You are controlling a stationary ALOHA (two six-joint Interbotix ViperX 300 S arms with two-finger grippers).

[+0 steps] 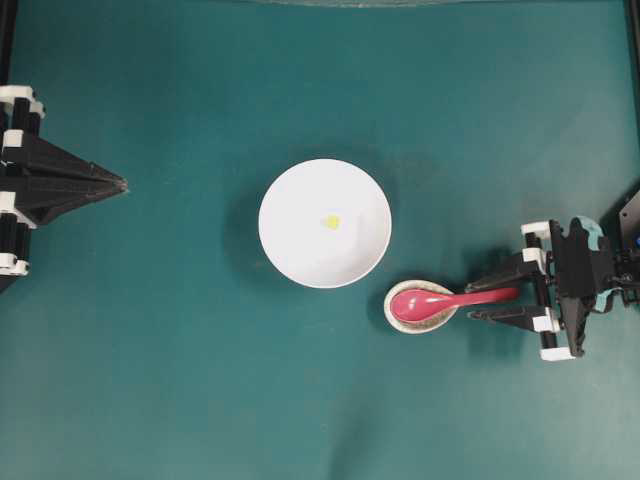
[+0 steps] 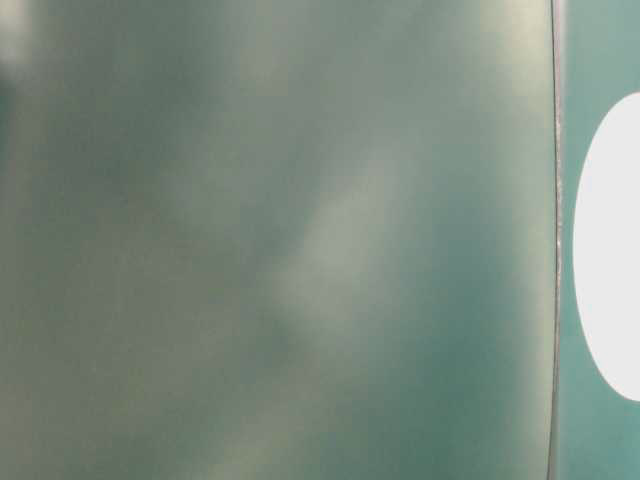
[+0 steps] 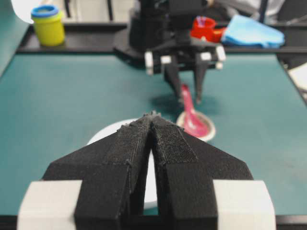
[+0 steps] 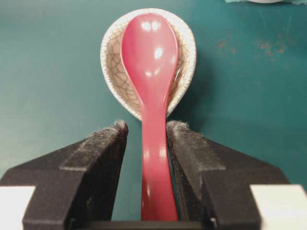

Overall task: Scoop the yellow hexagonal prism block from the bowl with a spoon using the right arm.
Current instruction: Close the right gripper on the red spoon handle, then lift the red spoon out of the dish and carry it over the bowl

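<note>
We see the right pincer (image 4: 147, 132) apart, straddling the spoon (image 4: 151, 72) handle lower right, grip unfinished; the yellow hexagonal prism block (image 1: 329, 222) lies unscooped in the bowl (image 1: 290, 250); left pincer (image 3: 152, 118) together.

Tiny yellow block (image 1: 329, 222) lies in white bowl (image 1: 290, 250); pink-red spoon (image 1: 440, 300) rests just beside it

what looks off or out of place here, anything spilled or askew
Nothing spilled or damaged. The spoon lies in its rest, the yellow block sits in the bowl. Only the table-level view is odd: a blurred teal surface fills it.
</note>
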